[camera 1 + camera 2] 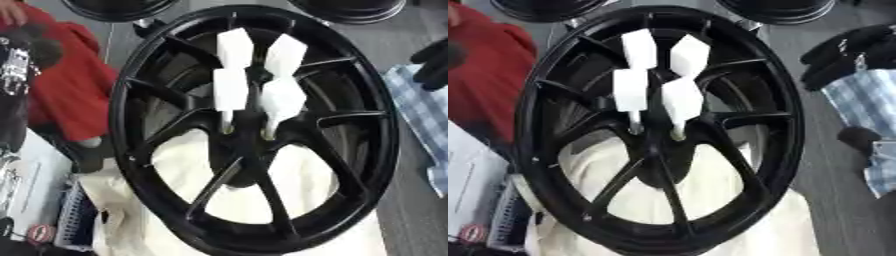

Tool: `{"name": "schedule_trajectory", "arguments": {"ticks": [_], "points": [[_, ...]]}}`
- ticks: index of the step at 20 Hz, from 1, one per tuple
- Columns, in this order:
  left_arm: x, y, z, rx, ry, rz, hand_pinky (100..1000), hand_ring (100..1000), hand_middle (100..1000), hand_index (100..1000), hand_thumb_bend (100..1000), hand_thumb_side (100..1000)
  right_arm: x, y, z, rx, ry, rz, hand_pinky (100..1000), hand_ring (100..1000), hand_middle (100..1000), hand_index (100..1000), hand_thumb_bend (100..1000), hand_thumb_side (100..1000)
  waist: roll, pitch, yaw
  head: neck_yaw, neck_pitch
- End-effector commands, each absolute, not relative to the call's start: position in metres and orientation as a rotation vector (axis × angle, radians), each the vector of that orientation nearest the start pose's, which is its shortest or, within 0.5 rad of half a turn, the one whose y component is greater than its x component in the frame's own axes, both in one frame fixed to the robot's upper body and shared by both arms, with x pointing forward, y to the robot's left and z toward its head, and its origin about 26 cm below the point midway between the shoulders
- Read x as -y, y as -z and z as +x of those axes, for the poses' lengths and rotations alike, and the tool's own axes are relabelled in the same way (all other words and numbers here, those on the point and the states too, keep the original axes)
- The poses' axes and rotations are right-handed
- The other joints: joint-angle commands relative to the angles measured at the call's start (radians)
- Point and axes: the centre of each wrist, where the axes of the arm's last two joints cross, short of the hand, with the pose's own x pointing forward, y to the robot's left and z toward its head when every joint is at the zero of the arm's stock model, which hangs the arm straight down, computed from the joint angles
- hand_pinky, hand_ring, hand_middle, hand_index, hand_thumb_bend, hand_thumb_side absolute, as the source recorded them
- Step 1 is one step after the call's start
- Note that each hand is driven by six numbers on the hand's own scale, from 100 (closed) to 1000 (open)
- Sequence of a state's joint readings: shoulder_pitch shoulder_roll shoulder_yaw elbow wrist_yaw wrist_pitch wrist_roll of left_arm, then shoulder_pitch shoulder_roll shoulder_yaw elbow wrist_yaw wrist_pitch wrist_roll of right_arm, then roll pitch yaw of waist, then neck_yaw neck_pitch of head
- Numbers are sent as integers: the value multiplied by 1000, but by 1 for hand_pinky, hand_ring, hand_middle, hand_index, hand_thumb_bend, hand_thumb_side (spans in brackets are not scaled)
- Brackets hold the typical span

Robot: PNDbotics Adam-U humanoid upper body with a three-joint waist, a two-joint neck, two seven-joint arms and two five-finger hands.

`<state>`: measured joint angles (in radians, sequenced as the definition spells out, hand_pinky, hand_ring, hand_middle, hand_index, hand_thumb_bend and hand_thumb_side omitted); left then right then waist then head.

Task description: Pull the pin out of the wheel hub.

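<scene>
At the far left of the scene, a red garment point(74, 80) is seen beyond the table edge, and a sheet of white paper point(31, 175) is laid below it. Beside the paper, near the lower left corner, a blue-and-white patterned thing point(74, 220) is partly hidden by the cloth under the wheel.

Across the middle, a black wheel hub point(254, 130) is laid on a cream cloth point(289, 185), which is seen through the gaps between the spokes and below the rim. Four white pins are stood in the centre of the hub. Two of them are set farther back, an upper-left pin point(234, 48) and an upper-right pin point(285, 54), and two lower ones are placed side by side, a lower-left pin point(230, 92) and a lower-right pin point(282, 100). The thin stems of the lower pair are seated in holes at the middle of the hub. None of the pins is touched by a hand.

Behind the hub, parts of two more black wheels point(776, 10) are shown at the top edge.

To the right, a blue checked cloth point(859, 100) is spread on the grey surface. Over its upper edge the right hand point(846, 52) is held, well apart from the pins, with its fingers open and nothing gripped. The left hand is partly shown at the far left.
</scene>
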<state>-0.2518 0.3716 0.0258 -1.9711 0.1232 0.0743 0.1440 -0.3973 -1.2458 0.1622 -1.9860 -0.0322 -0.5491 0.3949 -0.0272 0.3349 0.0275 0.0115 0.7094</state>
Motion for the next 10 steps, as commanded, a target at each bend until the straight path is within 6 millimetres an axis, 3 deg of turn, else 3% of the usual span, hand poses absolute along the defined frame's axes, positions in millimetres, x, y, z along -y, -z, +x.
{"name": "schedule_trajectory", "arguments": {"ticks": [1,10], "points": [[-284,-201,295,2186,193,200,829,719,627,794,100,680,323,-324,279,-2266,2469,492,874,886,758,817,243,466,-1,-15,1,-12,-5],[-287,-203,295,2193,176,227,828,720,629,793,100,679,308,-328,282,-2253,2512,419,874,890,765,850,271,497,0,-16,0,-28,46]]}}
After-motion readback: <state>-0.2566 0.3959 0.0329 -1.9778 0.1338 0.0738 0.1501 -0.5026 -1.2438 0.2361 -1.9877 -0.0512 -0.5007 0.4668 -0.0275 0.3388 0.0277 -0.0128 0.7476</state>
